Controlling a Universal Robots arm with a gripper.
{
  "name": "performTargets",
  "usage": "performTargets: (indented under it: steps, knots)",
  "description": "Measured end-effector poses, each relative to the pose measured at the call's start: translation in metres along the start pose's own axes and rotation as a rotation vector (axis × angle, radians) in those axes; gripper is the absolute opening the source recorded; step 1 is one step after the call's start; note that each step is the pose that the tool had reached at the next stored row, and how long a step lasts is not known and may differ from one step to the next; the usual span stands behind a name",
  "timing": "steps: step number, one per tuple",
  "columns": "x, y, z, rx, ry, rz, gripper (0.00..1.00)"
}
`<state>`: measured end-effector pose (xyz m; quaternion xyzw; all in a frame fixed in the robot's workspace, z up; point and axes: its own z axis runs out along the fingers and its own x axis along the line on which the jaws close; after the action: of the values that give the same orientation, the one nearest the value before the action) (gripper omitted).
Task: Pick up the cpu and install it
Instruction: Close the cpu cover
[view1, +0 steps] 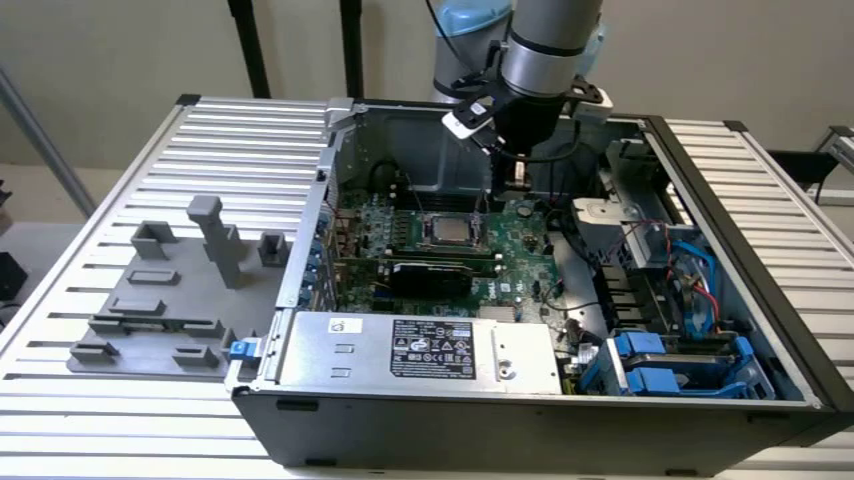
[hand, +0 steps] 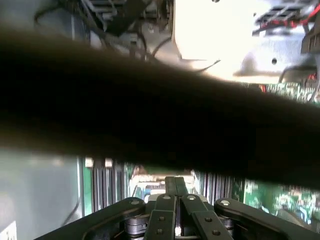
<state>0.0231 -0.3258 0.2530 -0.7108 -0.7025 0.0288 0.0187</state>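
We see the gripper (view1: 513, 188) hanging from the arm (view1: 547, 40) inside the open computer case (view1: 534, 430), just past the motherboard socket (view1: 450, 249) on the side facing the case's back wall and slightly toward the exterior view's right. Its fingers are pressed together. In the wrist view the gripper (hand: 175, 184) shows two dark fingertips meeting with nothing between them that we can make out.

The cpu (view1: 447, 231) lies flat within the socket's dark frame, its silvery top facing up. It is apart from the gripper, which hangs above the board without touching the chip. Whether the socket's latch is down we cannot tell.

Around the socket spreads the green motherboard (view1: 514, 262). The grey power supply (view1: 427, 348) with its printed label lies on the near side of the socket, against the case's front wall. Blue drive caddies (view1: 654, 362) sit well off from the socket toward the exterior view's right.

Outside the case, well away from the socket toward the exterior view's left, a grey plastic fixture (view1: 160, 300) with upright blocks rests on the slatted metal table (view1: 94, 430).

In the wrist view a broad dark band (hand: 160, 110) crosses the middle — we cannot tell what it is — and green board (hand: 272, 200) shows beyond the fingertips.
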Motion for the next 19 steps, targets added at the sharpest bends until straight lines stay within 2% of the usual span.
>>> performTargets:
  steps: [3,7,19]
  knots:
    - [0.000,-0.0087,0.0006,0.0119,0.0003,0.000,0.11]
    - [-0.001,-0.0227,0.0015,0.0223,0.0020,-0.001,0.11]
    - [-0.003,-0.0745,0.0056,0.0421,0.0074,-0.001,0.11]
